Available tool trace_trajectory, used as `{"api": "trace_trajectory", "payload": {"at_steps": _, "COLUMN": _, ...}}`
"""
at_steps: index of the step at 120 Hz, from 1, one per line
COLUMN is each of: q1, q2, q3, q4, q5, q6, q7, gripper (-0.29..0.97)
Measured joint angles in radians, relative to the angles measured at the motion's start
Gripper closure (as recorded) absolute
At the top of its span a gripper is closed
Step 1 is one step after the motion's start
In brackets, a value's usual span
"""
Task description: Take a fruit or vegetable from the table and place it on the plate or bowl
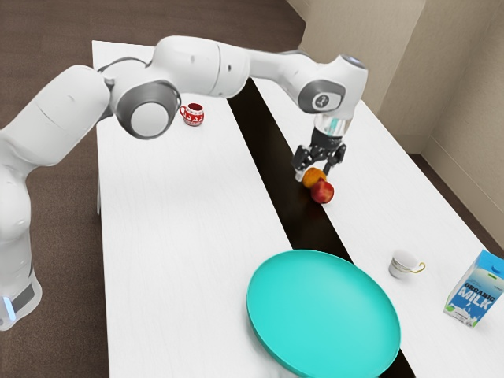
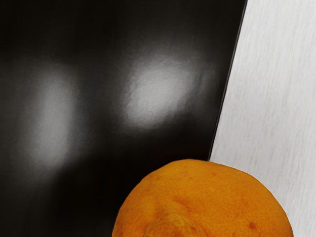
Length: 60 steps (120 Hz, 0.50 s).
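Note:
An orange lies at the edge of the dark strip between the two white tabletops, touching a red apple on its near side. My gripper hangs straight over the orange, open, with a finger on either side of the fruit and its tips down around the top. In the wrist view the orange sits big and close just under the hand, across the line where the dark strip meets the white table. The large teal plate rests near the front, well short of the fruit.
A white cup and a blue milk carton stand on the exterior view's right. A red mug sits far back on the left tabletop, behind my arm.

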Motion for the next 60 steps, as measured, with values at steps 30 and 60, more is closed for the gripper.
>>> {"api": "trace_trajectory", "payload": {"at_steps": 30, "q1": 0.002, "q2": 0.006, "q3": 0.001, "q4": -0.002, "q5": -0.004, "q6": 0.003, "q7": 0.0, "gripper": 0.07}}
{"api": "trace_trajectory", "payload": {"at_steps": 60, "q1": -0.006, "q2": -0.01, "q3": -0.004, "q4": -0.007, "q5": -0.007, "q6": -0.005, "q7": 0.004, "gripper": 0.34}}
